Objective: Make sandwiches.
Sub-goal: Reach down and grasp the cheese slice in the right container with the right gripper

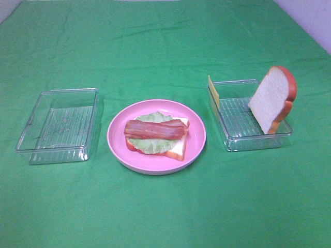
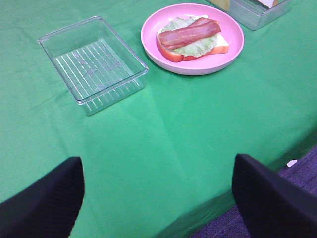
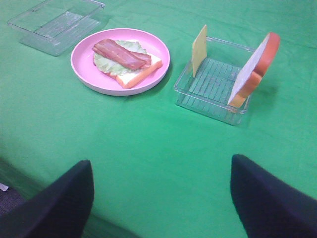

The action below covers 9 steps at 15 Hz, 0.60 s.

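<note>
Yellow cheese looks like the next layer, and it falls to the right arm.
Cheese square (image 3: 199, 49) stands on edge, thin side up, in the clear tray (image 3: 184, 91) ahead of the right gripper (image 3: 161, 166) and well apart. The half-built sandwich (image 3: 124, 62) sits beyond, toward the left gripper (image 2: 158, 166). Both grippers gape empty — the left is farther from the cheese.

You are looking at a table (image 1: 165, 222) draped in a bright green cloth (image 1: 155, 46), creased with soft folds. Beyond the table's far right corner you see a pale wall (image 1: 313, 20). Below the table's near edge lies a dark purplish-grey floor (image 2: 218, 228), with a small white scrap (image 2: 291, 162) just beside that edge. Light falls evenly over the table, leaving only faint shadows.
</note>
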Available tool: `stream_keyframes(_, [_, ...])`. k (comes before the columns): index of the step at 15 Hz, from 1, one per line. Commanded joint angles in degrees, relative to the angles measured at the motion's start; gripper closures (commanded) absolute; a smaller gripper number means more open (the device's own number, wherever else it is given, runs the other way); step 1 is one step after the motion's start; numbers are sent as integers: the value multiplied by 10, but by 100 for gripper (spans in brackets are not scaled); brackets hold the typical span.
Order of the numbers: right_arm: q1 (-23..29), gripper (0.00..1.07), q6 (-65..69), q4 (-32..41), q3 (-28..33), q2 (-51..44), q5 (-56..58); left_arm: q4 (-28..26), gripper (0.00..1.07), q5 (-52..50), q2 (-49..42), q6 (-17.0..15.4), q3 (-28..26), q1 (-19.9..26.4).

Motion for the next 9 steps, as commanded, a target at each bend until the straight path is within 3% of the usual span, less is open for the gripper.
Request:
stream_keyframes(1, [2, 35, 19, -20, 1, -1, -4, -7, 29, -8, -3, 7, 1, -5])
stream_keyframes(6, [2, 35, 230, -158, -7, 132, -4, -5, 29, -8, -3, 7, 1, -5])
stream_keyframes(9, [2, 35, 274, -187, -33, 237, -21, -5, 29, -8, -3, 7, 1, -5])
